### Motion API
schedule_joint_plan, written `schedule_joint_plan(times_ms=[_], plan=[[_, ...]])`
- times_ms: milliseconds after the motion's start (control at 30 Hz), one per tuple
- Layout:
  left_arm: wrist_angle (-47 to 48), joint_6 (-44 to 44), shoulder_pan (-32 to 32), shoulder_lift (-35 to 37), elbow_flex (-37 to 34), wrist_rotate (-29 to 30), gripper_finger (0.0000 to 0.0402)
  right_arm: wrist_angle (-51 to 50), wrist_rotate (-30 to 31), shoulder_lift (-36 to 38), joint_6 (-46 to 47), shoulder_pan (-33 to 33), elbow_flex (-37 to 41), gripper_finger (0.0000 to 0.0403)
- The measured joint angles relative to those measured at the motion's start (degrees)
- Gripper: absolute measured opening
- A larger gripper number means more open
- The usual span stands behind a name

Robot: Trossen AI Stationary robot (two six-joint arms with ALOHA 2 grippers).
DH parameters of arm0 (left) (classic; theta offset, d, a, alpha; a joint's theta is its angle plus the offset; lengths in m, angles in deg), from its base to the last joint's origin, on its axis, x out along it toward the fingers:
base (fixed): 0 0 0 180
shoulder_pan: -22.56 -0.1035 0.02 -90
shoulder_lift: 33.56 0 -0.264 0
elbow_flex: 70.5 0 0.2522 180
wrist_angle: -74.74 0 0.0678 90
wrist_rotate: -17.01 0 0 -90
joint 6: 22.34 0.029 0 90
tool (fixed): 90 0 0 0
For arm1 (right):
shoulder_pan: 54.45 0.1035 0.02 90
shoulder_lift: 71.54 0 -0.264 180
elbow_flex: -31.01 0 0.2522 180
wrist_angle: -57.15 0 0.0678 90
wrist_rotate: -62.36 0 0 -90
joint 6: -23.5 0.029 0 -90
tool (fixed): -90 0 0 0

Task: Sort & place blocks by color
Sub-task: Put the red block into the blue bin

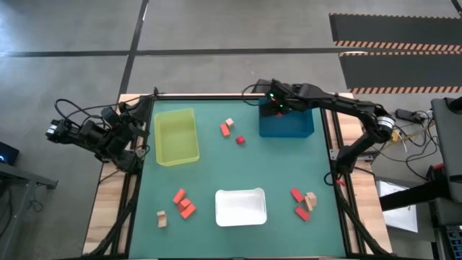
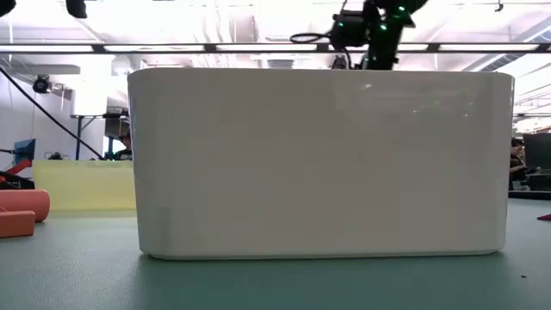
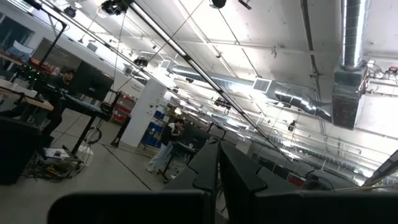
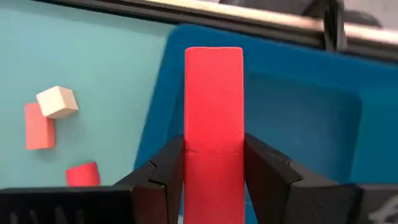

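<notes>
While the right hand [image 4: 213, 180] gripped a red block [image 4: 213, 118] tight between its fingers, it hung over the near edge of the blue tray [image 4: 311, 118]. It should move farther over the tray, go low, then let go gently. Far off, the left hand sat beside the desk [image 1: 216, 166]; it was shut.

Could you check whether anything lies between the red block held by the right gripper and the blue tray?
Nothing visible does. The right gripper is shut on the red block, which hangs over the blue tray, near its edge. The tray floor shown beyond the block is bare. The left gripper waits at the table's left edge.
</notes>
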Motion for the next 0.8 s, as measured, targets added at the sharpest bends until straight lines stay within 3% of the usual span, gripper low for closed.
schedule_joint_plan(times_ms=[367, 800], plan=[[0.1, 0.0, 0.0, -0.7, 0.0, 0.0, 0.0002, 10.3, -2.3, 4.8, 9.2, -4.3, 16.0, 0.0127], [0.1, 0.0, 0.0, -0.8, 0.0, 0.1, 0.0002, 15.5, -2.6, 1.7, 7.7, -7.1, 17.7, 0.0127]])
